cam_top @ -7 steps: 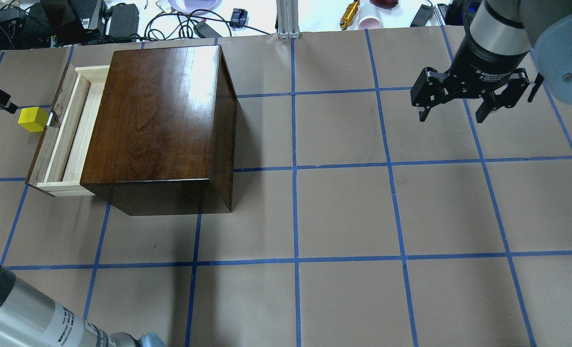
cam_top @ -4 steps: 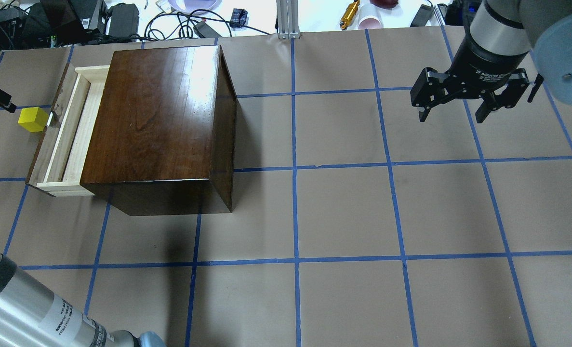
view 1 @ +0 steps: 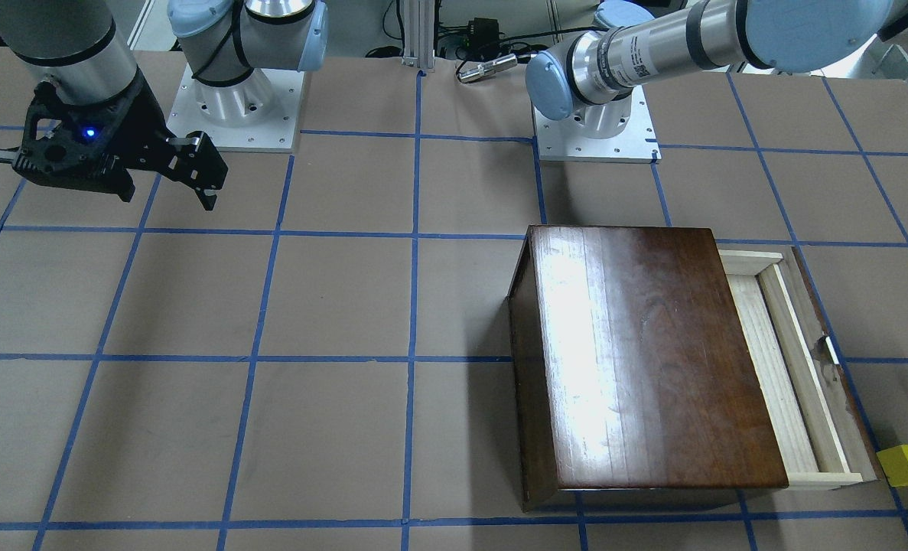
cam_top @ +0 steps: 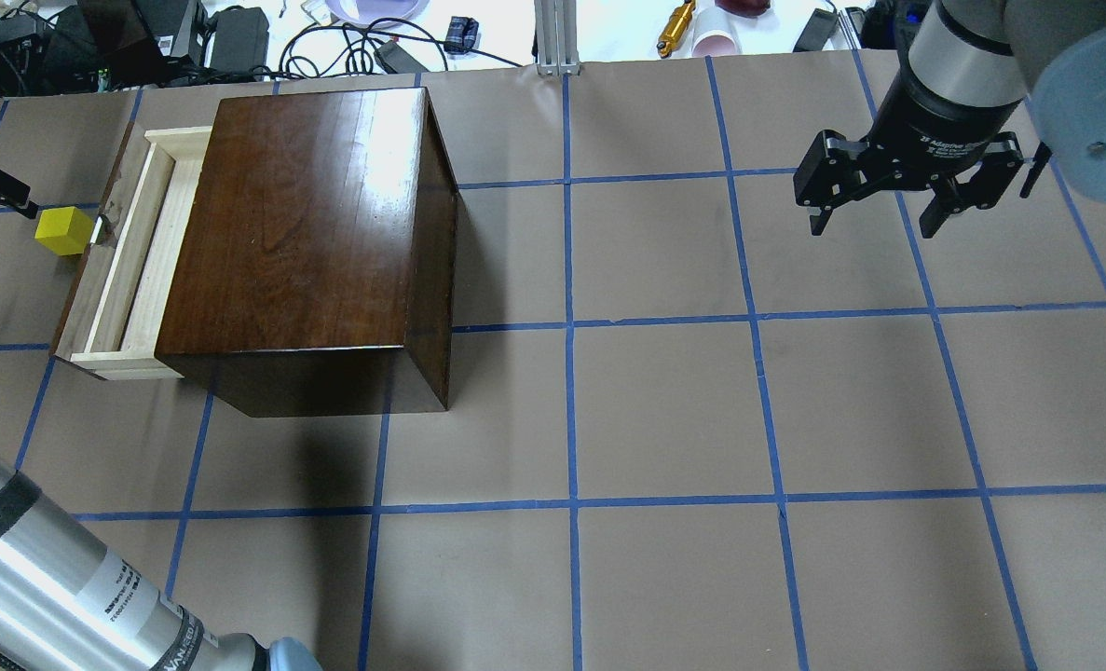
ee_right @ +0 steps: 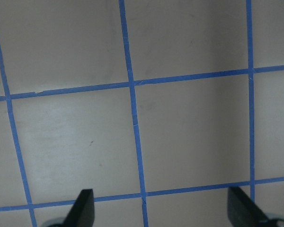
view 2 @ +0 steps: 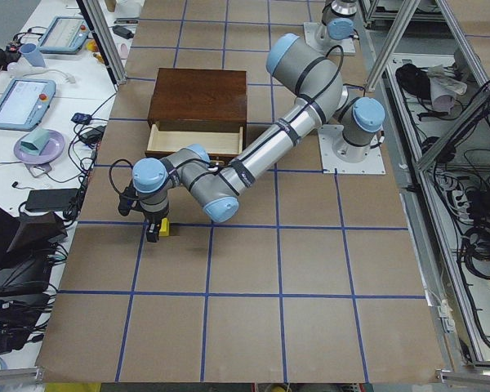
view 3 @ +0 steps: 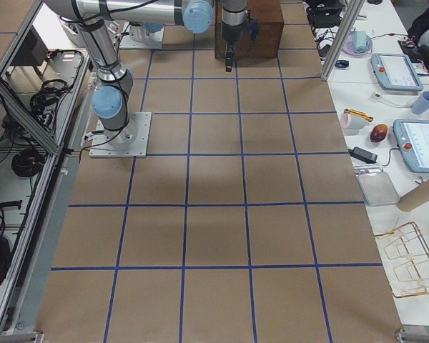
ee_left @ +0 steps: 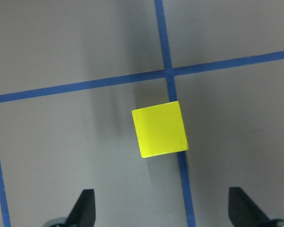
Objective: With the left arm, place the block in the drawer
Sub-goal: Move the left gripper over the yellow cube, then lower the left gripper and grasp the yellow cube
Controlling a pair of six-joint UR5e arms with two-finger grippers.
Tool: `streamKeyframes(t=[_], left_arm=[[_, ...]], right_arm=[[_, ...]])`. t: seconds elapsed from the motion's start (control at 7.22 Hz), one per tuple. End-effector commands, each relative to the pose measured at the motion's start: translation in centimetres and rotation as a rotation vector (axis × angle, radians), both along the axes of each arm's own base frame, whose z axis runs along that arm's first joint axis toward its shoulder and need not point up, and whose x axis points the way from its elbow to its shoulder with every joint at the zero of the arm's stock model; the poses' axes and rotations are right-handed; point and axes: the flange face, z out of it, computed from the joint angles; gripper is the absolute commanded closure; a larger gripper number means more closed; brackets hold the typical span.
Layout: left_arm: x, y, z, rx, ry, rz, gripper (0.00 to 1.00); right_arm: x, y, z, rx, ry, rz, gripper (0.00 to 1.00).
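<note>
Brown paper-covered table gridded with blue tape, dark wooden box standing on it, drawer pulled out, small yellow block just beside the box's drawer front

Bare counter lies on both sides of the block; the drawer front stands just beside it; the box roofs all but a narrow strip of drawer.

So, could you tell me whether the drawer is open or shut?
Open: the drawer is pulled partway out of the wooden box, with its pale wood inside showing.
</note>
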Motion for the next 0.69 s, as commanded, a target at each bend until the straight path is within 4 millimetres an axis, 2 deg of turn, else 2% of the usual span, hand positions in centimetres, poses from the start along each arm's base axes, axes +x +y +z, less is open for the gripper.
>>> streamKeyframes(t=[0.0, 0.55], left_arm=[[0.4, -0.8, -2.0, -0.003, 0.035, 0.049, 0.00], [-0.2, -1.3, -3.8, -0.021, 0.109, 0.073, 0.00]], right_arm=[[0.0, 0.0, 0.0, 0.000, 0.000, 0.000, 0.00], [0.0, 0.0, 0.0, 0.000, 0.000, 0.000, 0.00]])
